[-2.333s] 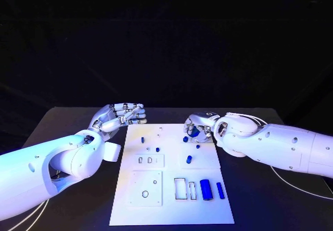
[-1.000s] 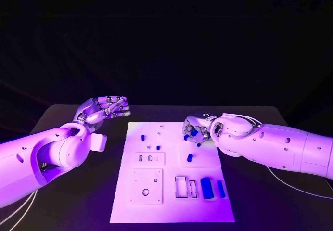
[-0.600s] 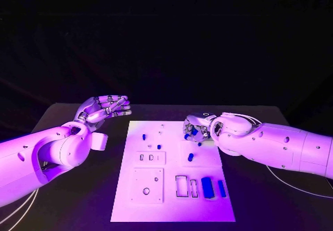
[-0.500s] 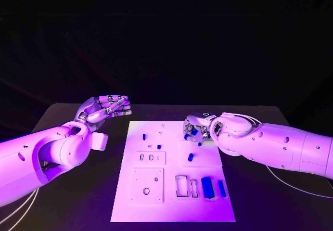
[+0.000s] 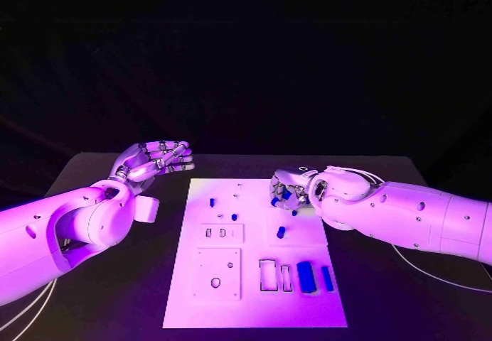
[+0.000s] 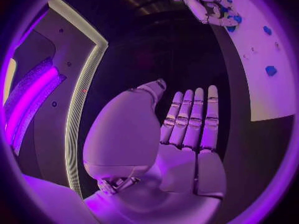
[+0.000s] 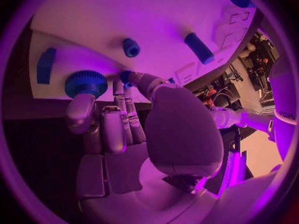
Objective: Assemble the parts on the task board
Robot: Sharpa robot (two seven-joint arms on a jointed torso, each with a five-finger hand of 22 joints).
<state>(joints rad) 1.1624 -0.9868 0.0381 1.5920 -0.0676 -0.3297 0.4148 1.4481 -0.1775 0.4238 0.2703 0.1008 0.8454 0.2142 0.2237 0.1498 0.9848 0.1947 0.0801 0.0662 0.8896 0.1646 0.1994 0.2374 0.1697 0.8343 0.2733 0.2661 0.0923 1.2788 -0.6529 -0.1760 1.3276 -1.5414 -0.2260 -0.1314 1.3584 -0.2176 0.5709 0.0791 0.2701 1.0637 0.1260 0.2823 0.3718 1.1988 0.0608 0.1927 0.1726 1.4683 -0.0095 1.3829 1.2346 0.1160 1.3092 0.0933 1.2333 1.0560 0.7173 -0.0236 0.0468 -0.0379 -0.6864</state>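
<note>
**A:** What's in front of the robot?

**B:** A black counter with a white task board lying in the middle. Small blue parts sit on it: a short peg near the far left, a rounded piece toward the middle, and a block with a thin bar beside it near the front right.

**A:** And the hands?

**B:** The right hand is down at the board's far right corner. From its wrist, the fingers reach to a round ridged blue knob at the board's edge, with fingertips touching or just beside it. It isn't closed around the knob itself; there is a small blue part beside the knob, and whether it truly grips that, I cannot tell. The left hand hangs above the counter, off the board's far left corner, holding nothing, its fingers straight and side by side.

**A:** So which step is this?

**B:** I'd judge the right hand is busy with the small blue part beside that knob, gripped or not. The other parts look not yet placed.

**A:** What does the next move need?

**B:** Probably a firm pinch on the small blue part, kept square to the board so it doesn't tilt or slip off the edge.
</note>
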